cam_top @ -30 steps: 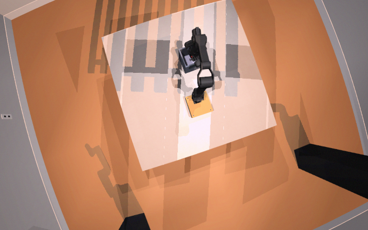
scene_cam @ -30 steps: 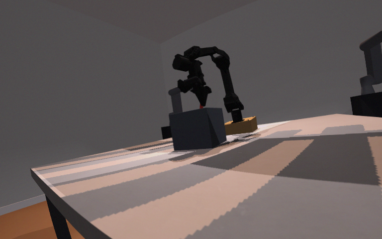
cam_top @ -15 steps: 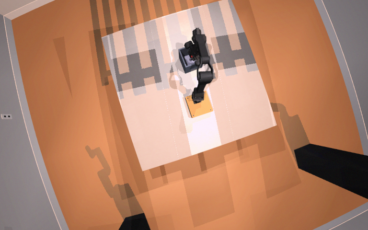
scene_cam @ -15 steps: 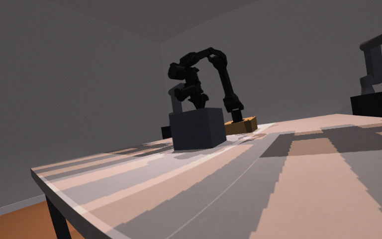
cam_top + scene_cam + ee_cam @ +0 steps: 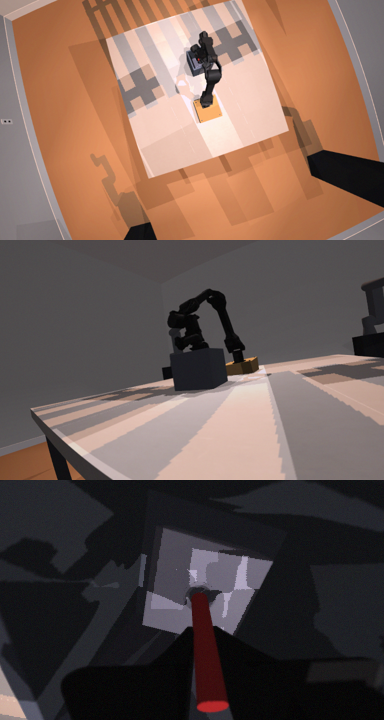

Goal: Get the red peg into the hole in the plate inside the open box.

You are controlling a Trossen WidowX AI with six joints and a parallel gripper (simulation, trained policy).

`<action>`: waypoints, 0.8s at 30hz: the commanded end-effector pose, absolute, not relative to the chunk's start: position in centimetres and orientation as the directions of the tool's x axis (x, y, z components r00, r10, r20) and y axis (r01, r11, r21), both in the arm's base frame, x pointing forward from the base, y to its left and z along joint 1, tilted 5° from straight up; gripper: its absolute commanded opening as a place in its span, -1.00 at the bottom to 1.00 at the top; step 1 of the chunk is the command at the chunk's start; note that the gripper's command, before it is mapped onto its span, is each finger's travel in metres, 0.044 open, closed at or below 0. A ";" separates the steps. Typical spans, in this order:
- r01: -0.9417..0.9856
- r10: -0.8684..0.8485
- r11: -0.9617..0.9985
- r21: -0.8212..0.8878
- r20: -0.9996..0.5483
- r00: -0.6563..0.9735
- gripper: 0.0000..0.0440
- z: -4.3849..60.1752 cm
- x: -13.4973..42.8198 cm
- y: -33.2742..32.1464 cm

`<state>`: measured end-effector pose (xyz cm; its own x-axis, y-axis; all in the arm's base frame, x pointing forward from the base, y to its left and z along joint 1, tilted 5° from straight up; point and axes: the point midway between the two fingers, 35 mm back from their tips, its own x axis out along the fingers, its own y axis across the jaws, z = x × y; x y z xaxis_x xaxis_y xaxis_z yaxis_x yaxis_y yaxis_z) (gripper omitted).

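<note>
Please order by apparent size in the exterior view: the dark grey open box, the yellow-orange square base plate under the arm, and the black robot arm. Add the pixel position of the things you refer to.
1. The black robot arm [image 5: 212, 75] [image 5: 223, 310]
2. The dark grey open box [image 5: 199, 70] [image 5: 193, 370]
3. The yellow-orange square base plate [image 5: 212, 113] [image 5: 248, 366], partly hidden behind the box

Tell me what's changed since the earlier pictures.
The pincer has come down toward the open box; the red peg, seen above the rim a second ago in the exterior view, is now hidden there. The box and the yellow base plate stayed put.
</note>
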<state>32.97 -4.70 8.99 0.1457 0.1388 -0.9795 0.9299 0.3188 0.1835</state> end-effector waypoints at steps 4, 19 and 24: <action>0.921 0.133 0.357 0.157 -0.984 0.116 -0.96 7.3 33.1 -4.6; 0.918 0.151 0.378 0.117 -0.986 0.063 -0.27 7.4 33.1 -5.2; 0.919 0.173 0.371 0.132 -0.982 0.071 -0.24 8.3 33.4 -5.7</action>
<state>33.17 -5.28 7.94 0.0730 0.1530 -0.9855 0.9189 0.3738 0.1261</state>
